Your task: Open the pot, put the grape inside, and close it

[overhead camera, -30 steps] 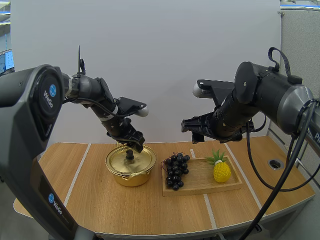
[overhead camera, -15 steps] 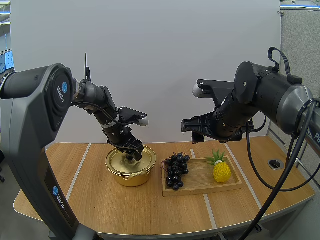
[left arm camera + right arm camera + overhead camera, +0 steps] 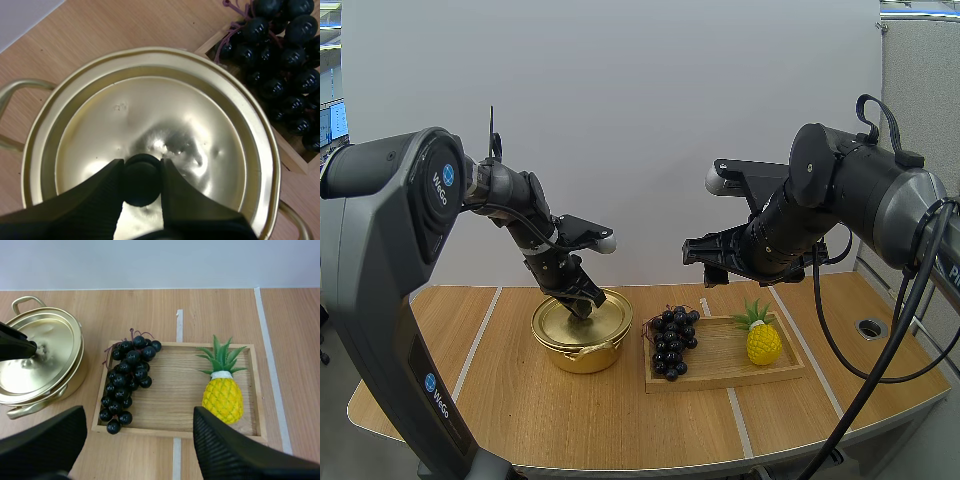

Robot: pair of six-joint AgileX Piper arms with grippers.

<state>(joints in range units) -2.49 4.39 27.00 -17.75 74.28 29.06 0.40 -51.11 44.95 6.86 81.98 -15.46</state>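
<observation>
Wooden table (image 3: pixel 520 400), lid knob (image 3: pixel 141 182) pinched between left pincer (image 3: pixel 141 163) tips, grapes (image 3: pixel 282 60) beside pot (image 3: pixel 582 357)

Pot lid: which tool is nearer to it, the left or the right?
Left. The left tool pinches the knob of the lid; the right tool hangs open high above the tray.
</observation>
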